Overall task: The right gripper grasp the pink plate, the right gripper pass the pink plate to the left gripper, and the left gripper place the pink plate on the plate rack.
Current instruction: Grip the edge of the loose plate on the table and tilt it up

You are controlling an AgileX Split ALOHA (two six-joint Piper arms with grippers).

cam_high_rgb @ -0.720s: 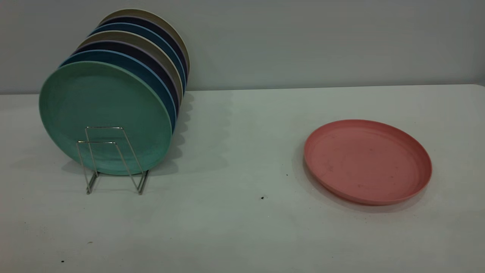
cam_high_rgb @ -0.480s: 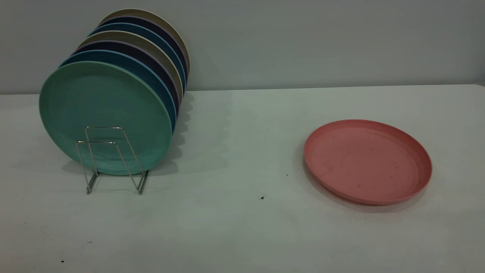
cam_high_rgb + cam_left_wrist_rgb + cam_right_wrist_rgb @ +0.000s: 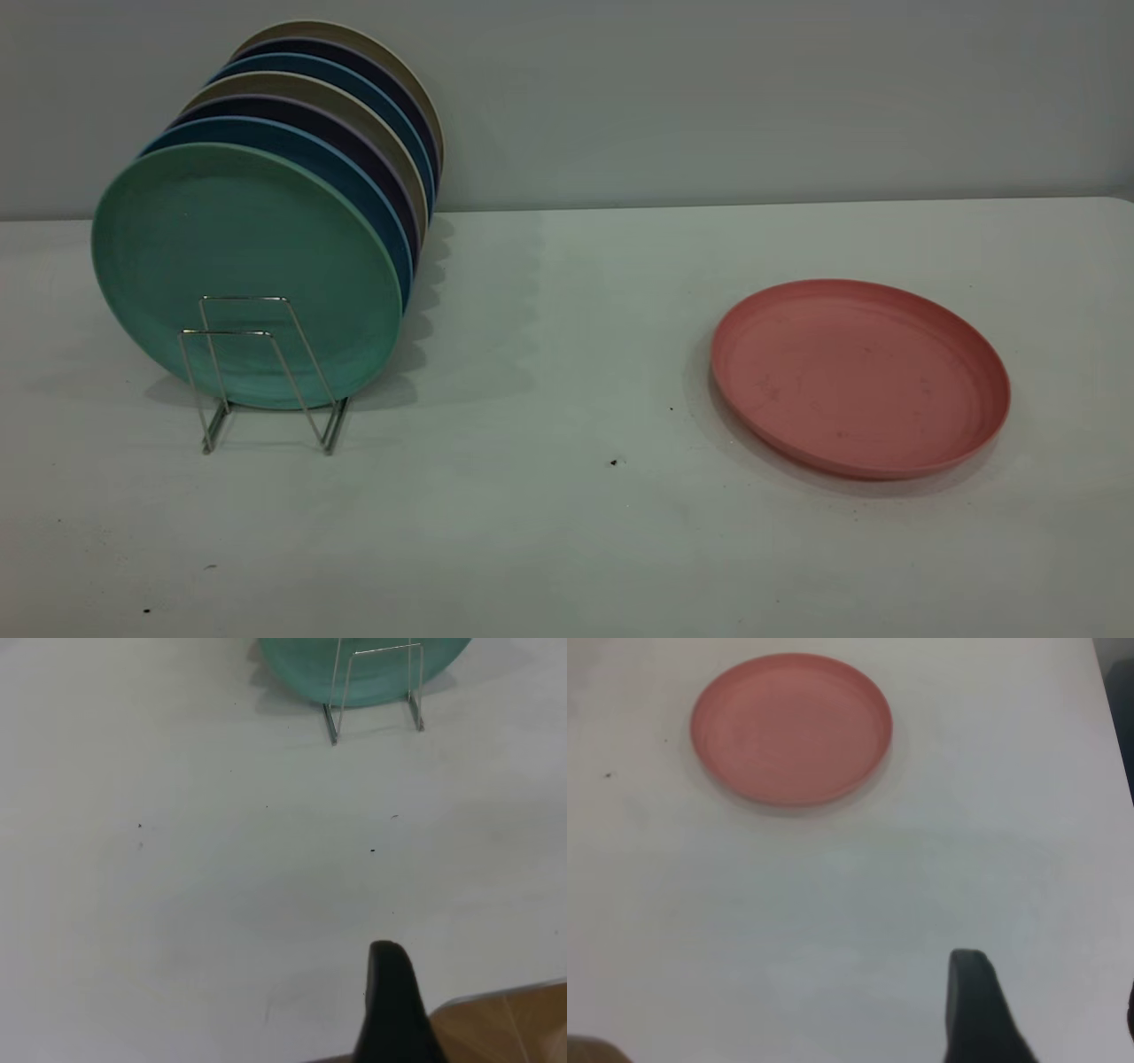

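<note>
The pink plate [image 3: 859, 377] lies flat at right centre of the exterior frame, well apart from the rack [image 3: 261, 372] at left, and far ahead of the right gripper [image 3: 979, 1010], whose fingers are part open.

My round salmon-pink matte plate [image 3: 859, 377] bears faint dark specks; the teal-green round plate [image 3: 244, 270] fronts blue, navy and beige ones; silver wire rack [image 3: 266, 372]; white table [image 3: 549, 532].
</note>
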